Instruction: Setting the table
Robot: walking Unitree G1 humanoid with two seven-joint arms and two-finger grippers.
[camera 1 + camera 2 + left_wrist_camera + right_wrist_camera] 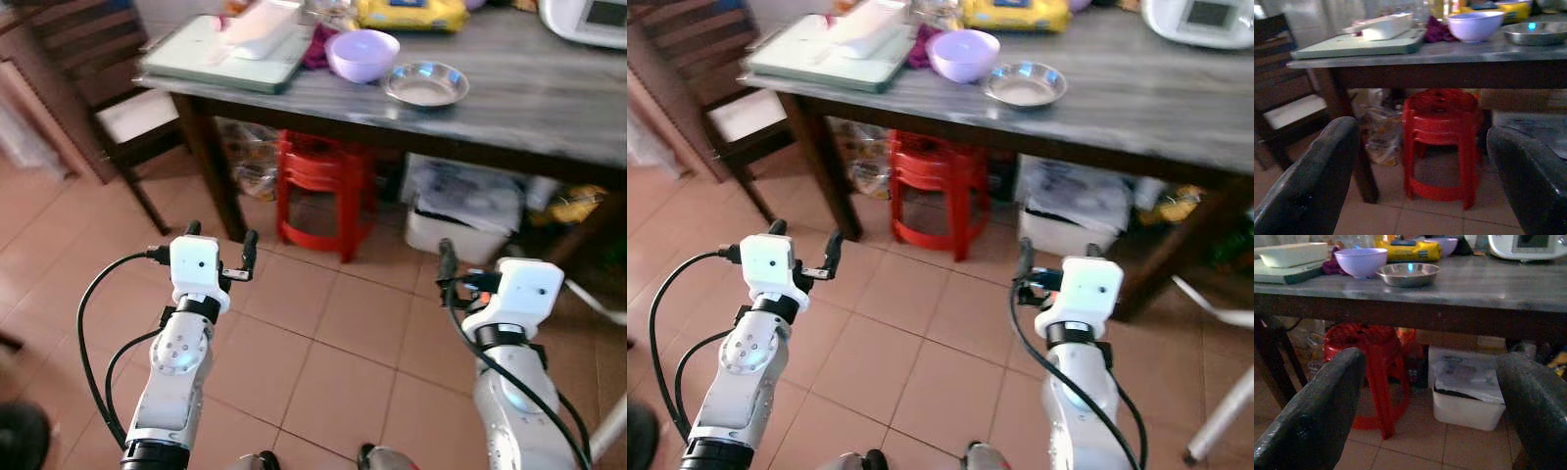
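Barely begun | left gripper (221, 242) and right gripper (1055, 262) open, empty, short of table (549, 98) | bowl (362, 54), dish (425, 84) untouched

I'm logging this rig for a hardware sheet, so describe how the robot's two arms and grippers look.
Both arms are silver, jointed tubes. Each ends in a white boxy wrist housing with a small dark dot. The left gripper and right gripper each carry two long black fingers, rounded and matte. Black cables loop beside each forearm. The right wrist shows a small red-orange spot.

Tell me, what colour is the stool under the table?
Red. The stool shows best in the left wrist view.
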